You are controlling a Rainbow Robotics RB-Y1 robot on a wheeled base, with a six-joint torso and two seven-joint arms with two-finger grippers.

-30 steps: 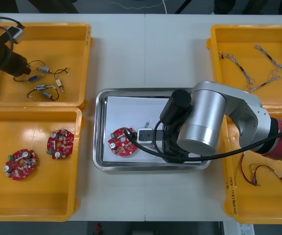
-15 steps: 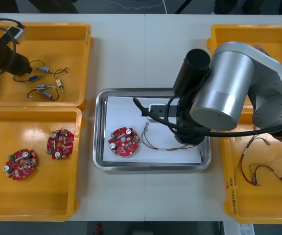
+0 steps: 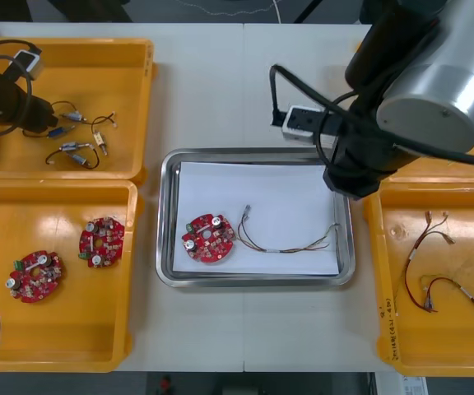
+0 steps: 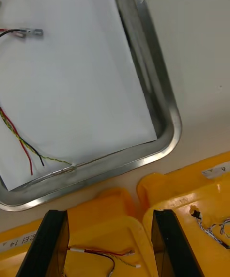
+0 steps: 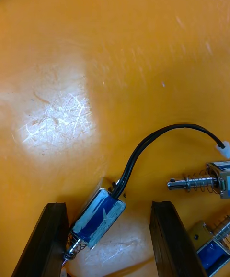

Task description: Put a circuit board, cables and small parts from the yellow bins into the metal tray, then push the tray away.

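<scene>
Overhead, right arm [image 3: 422,82]: raised over the far right corner of the shiny rectangular metal tray [image 3: 164,222], its dark wrist end above the rim.
Tray contents: a round red circuit board [image 3: 207,239] lies on the white liner. A thin red and yellow cable [image 3: 290,245] runs from just beside it toward the right arm.
Left gripper [image 3: 38,109]: low inside the far left yellow plastic bin [image 3: 134,49], with small metal parts [image 3: 76,152] just beyond its fingers.
Near left yellow bin [image 3: 130,247]: holds two spare red boards [image 3: 35,276], well apart from both grippers.
Right wrist, right gripper [image 4: 110,212]: the black fingers stand wide apart, with nothing held.
Below the fingers: the corners of two right-hand bins [image 4: 105,210] meet, and a loose red and yellow wire [image 4: 103,253] lies in one.
Ahead of the fingers: the tray's rounded corner, with the delivered cable on the liner near the rim.
Left wrist, left gripper: the fingers are spread wide and grip nothing.
Between the fingers: a blue-bodied metal part [image 5: 98,215] lies on the bin floor. It is tilted, close to one finger, and its black lead [image 5: 143,148] curves away.
Beside the other finger: two similar parts [image 5: 206,181], apart from it.
</scene>
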